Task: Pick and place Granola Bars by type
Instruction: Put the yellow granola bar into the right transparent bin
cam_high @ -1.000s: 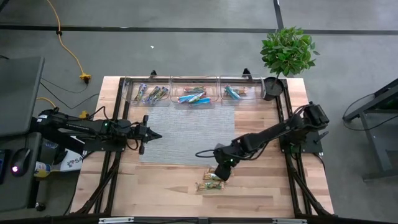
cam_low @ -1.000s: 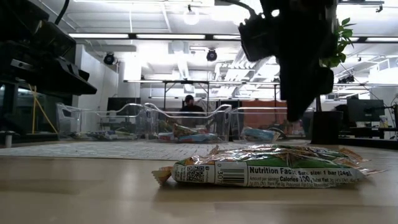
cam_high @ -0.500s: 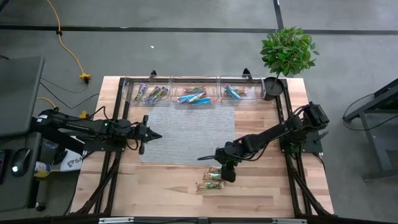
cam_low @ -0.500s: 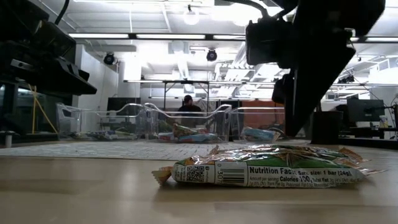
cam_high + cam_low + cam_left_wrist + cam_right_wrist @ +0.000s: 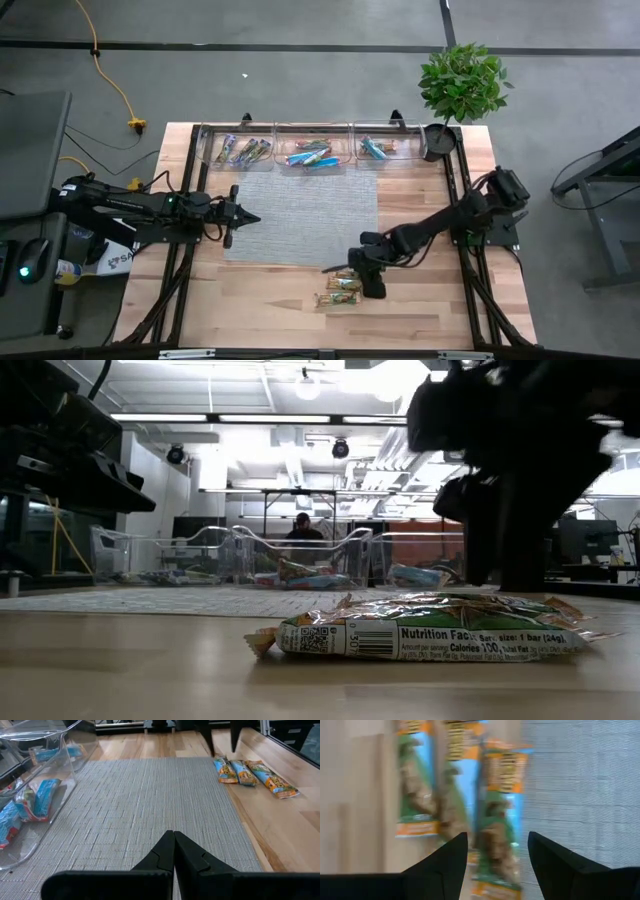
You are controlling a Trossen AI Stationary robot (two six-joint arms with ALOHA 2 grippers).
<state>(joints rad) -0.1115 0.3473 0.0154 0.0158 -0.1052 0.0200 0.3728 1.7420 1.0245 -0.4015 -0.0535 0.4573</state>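
Three granola bars with green, blue and orange wrappers lie flat side by side on the wood near the mat's near right corner [image 5: 342, 284], [image 5: 246, 772], [image 5: 500, 820]. One fills the low view [image 5: 420, 635]. My right gripper [image 5: 368, 284] [image 5: 497, 867] is open and points down over them. Its fingers stand on either side of the bar nearest the mat without touching it. My left gripper [image 5: 245, 218] [image 5: 173, 851] is shut and waits over the mat's left edge. More bars lie in three clear bins [image 5: 312, 152] at the far edge.
A grey woven mat [image 5: 300, 215] covers the middle of the table. A potted plant [image 5: 462, 85] stands at the far right corner. A black frame runs along both table sides. Bare wood [image 5: 260, 300] lies near the bars. A person [image 5: 303, 525] sits far behind the bins.
My right gripper has come down a short way over the bars, and its wrist has swung round. The bars have stayed where they were. The left arm has kept still.
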